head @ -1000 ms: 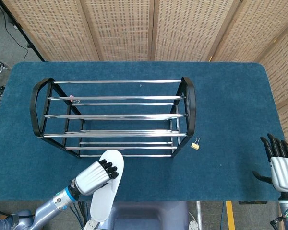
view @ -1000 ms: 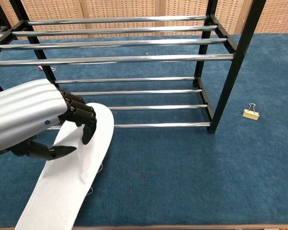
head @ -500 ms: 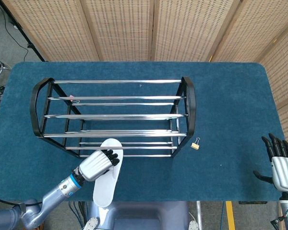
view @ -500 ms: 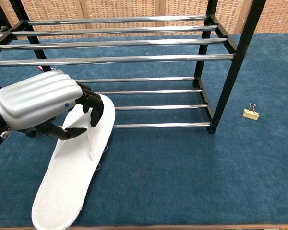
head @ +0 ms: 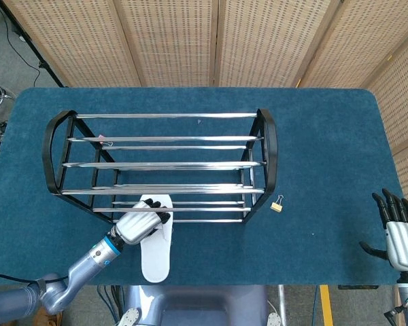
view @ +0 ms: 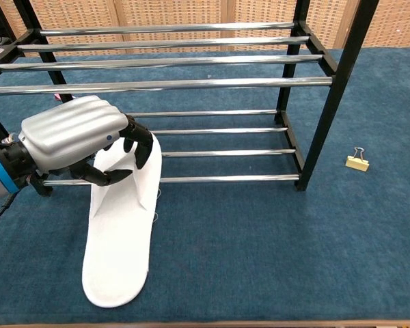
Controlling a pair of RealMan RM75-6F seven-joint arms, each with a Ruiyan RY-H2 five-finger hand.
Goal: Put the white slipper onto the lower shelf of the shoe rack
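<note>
No legible writing: plain white slipper (view: 119,225).

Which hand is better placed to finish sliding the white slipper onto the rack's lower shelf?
Left. The left hand already holds the white slipper at the lower shelf; the right hand idles far off.

Bright, even, diffuse lighting in both views, seemingly coming from overhead. Glare streaking along the chrome bars of the shoe rack (head: 163,165), strongest on the front rails in the chest view. Soft highlights shining on the silver back of the left hand (view: 75,133). Faint shadow only, lying under the white slipper (view: 123,225) and the rack's bars on the blue tabletop (head: 326,149). Sharp focus throughout; no motion blur. Slight wide-angle stretching in the chest view.
</note>
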